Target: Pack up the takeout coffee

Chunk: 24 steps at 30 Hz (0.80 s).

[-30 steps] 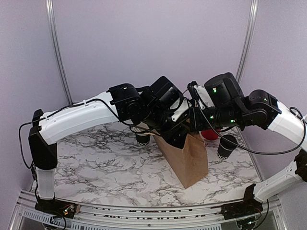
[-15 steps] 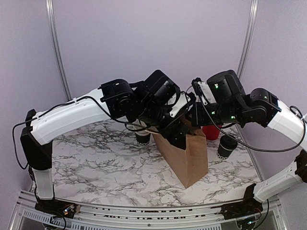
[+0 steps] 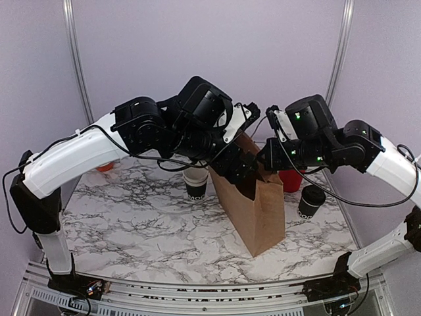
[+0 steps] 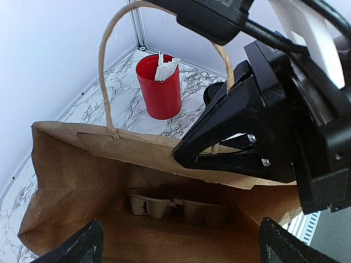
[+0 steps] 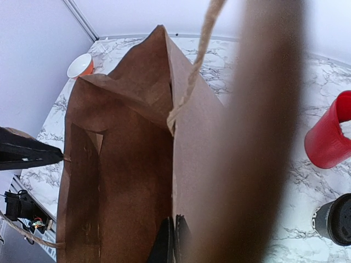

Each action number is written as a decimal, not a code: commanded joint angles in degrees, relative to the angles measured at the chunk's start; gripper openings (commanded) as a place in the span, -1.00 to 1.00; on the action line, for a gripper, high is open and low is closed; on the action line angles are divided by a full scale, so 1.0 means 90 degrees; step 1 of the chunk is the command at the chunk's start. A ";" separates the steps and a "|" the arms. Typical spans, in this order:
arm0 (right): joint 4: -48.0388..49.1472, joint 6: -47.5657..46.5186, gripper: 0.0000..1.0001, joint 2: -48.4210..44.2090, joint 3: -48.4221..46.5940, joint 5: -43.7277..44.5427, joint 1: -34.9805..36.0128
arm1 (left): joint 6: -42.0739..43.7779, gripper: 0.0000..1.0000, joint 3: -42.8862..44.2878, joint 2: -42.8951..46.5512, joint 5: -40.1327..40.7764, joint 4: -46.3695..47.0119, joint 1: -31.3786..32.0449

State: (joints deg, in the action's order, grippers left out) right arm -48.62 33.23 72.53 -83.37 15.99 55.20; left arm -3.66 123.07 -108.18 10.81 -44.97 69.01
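Note:
The takeout coffee (image 3: pixel 311 201), a black cup with a black lid, stands on the table right of the brown paper bag (image 3: pixel 260 217); its lid also shows in the right wrist view (image 5: pixel 337 219). My left gripper (image 3: pixel 245 179) hangs open just above the bag's mouth, nothing between its fingers (image 4: pixel 82 246). In the left wrist view a cardboard cup carrier (image 4: pixel 159 207) lies on the bag's floor, with a dark shape behind it that I cannot make out. My right gripper (image 5: pixel 174 241) is shut on the bag's right wall, holding the mouth open (image 4: pixel 184 153).
A red cup (image 3: pixel 289 179) holding white packets stands behind the bag, next to the coffee. A lidless black-and-white cup (image 3: pixel 195 187) stands left of the bag. An orange-and-white bowl (image 3: pixel 105 166) sits at the far left. Walls close in the table's back and sides.
My left arm has risen up and back out of the bag, and its jaws have spread wide. The right gripper has kept its hold on the bag's wall.

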 commanded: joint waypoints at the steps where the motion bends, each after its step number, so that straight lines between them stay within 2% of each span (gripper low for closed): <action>1: 0.0182 -0.0038 -1.00 0.0007 -0.0158 0.0085 -0.0115 | -0.0353 0.97 0.0028 0.0554 0.0278 0.0293 0.0030; 6: 0.0214 -0.0073 -1.00 0.0070 -0.0171 0.0049 -0.0193 | -0.0861 0.97 -0.0086 0.0931 0.0094 0.0462 0.0027; 11: 0.0227 -0.0108 -1.00 0.0151 -0.0239 0.0018 -0.0250 | -0.1606 0.96 -0.0436 0.1458 0.0933 0.0597 -0.0020; 16: 0.0224 -0.0135 -1.00 0.0235 -0.0337 -0.0001 -0.0276 | -0.2960 0.88 -0.1594 0.2205 0.1387 0.0644 -0.0420; 21: 0.0217 -0.0176 -1.00 0.0317 -0.0444 0.0019 -0.0308 | -0.3614 0.79 -0.2893 0.2935 0.0301 0.1640 -0.0865; 24: 0.0220 -0.0211 -1.00 0.0353 -0.0523 0.0035 -0.0331 | -0.3862 0.74 -0.3228 0.3044 -0.0130 0.2036 -0.0948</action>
State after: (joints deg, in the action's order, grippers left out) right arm -48.05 32.47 75.16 -84.77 15.88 52.95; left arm -32.47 97.10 -82.89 16.34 -34.59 61.17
